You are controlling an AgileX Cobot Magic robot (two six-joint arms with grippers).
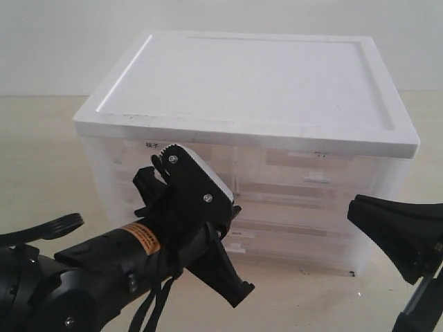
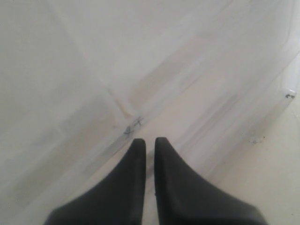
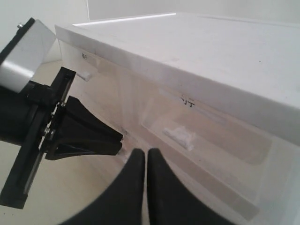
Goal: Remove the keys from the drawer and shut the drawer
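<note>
A translucent white drawer cabinet (image 1: 304, 181) with an opaque white top stands on the table, and all its drawer fronts look pushed in. The keys are not in view. My left gripper (image 2: 150, 140) is shut with nothing between its fingers. Its tips sit right at the cabinet's front near the middle seam between drawers, and the right wrist view shows those tips (image 3: 118, 138) at the plastic. My right gripper (image 3: 146, 152) is also shut and empty. It hovers well above the table in front of the cabinet's right half (image 1: 353, 207), below a drawer handle (image 3: 179, 135).
The pale tabletop (image 1: 41, 180) spreads out to the left and in front of the cabinet. A plain wall rises behind it. The left arm's body (image 1: 104, 263) fills the lower left of the exterior view, and the two grippers are close together.
</note>
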